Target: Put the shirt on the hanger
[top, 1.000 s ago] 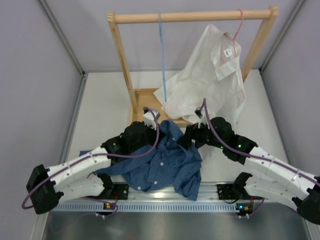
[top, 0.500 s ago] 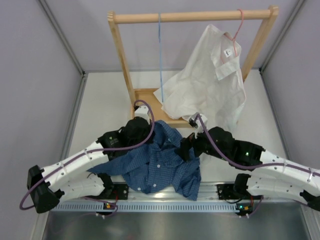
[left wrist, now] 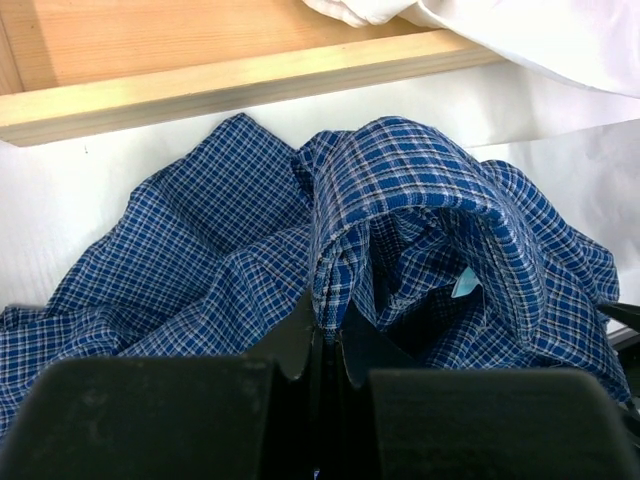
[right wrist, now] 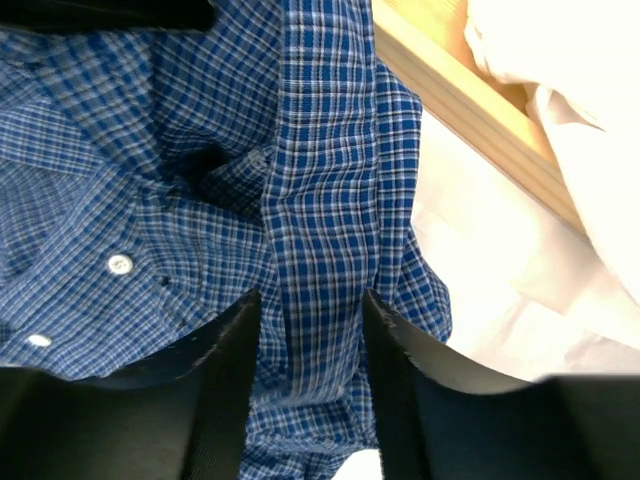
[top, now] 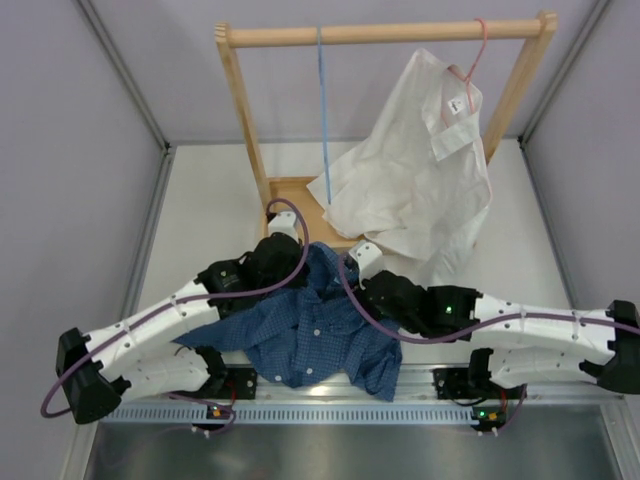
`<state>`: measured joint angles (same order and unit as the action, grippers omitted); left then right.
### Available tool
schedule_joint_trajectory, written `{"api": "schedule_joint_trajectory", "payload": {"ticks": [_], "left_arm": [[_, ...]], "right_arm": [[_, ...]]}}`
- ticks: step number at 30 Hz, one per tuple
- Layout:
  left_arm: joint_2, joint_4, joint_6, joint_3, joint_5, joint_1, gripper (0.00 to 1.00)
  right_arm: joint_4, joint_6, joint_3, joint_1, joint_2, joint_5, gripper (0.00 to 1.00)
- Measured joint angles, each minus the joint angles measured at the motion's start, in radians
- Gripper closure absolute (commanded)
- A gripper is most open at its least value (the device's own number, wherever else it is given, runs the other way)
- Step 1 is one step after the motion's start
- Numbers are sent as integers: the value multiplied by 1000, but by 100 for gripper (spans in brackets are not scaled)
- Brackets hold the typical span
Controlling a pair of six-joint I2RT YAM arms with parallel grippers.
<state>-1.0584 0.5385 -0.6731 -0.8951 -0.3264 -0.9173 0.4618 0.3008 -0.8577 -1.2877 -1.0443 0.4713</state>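
Observation:
The dark blue checked shirt (top: 315, 335) lies crumpled on the table between the two arms, collar toward the rack. My left gripper (left wrist: 328, 318) is shut on the collar edge of the shirt (left wrist: 400, 190), pinching a fold of cloth. My right gripper (right wrist: 310, 305) is open, its two fingers astride the collar band of the shirt (right wrist: 320, 200), white buttons to its left. In the top view the left gripper (top: 300, 258) is at the shirt's far edge and the right gripper (top: 352, 290) just right of it. The light-blue hanger (top: 323, 100) hangs from the wooden rail, empty.
A wooden rack (top: 240, 110) stands at the back, its base board (top: 285, 195) just beyond the shirt. A large white shirt (top: 420, 170) hangs on a pink hanger (top: 478, 55) at the rail's right and drapes onto the table. Grey walls close both sides.
My right arm has swung left and lower, bringing its open gripper over the shirt's collar. The left gripper stays shut on the collar and has moved a little to the left and turned.

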Motion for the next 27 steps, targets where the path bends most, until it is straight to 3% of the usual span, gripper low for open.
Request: {"api": "schedule_joint_trajectory", "payload": {"ticks": [5,6,7,9,14,19,27], "left_arm": [[26,2,-6,-3,15,0,100],[35,4,-6,-3,18,0,100],[46,5,-6,-3,20,0,100],[70,10,-6,-3,21,0,100],[109,57,16,-47,15,0,100],[186,97,123,-126,30,0,100],[316,171,272,-462,19,-1,100]], "right_arm": [[-5,-5,-1,-1,-100,109,67],[-5,-5,-1,-1,-113,130,71],[-5,-6,-1,-1,-122,148,87],[-5,-12,-1,-1,-127,175,100],[-1,-6,-35,-1,-95,202,100],[15,-10,-167,-2,18,106,100],[34,0,-481,-6,89,-168,100]]}}
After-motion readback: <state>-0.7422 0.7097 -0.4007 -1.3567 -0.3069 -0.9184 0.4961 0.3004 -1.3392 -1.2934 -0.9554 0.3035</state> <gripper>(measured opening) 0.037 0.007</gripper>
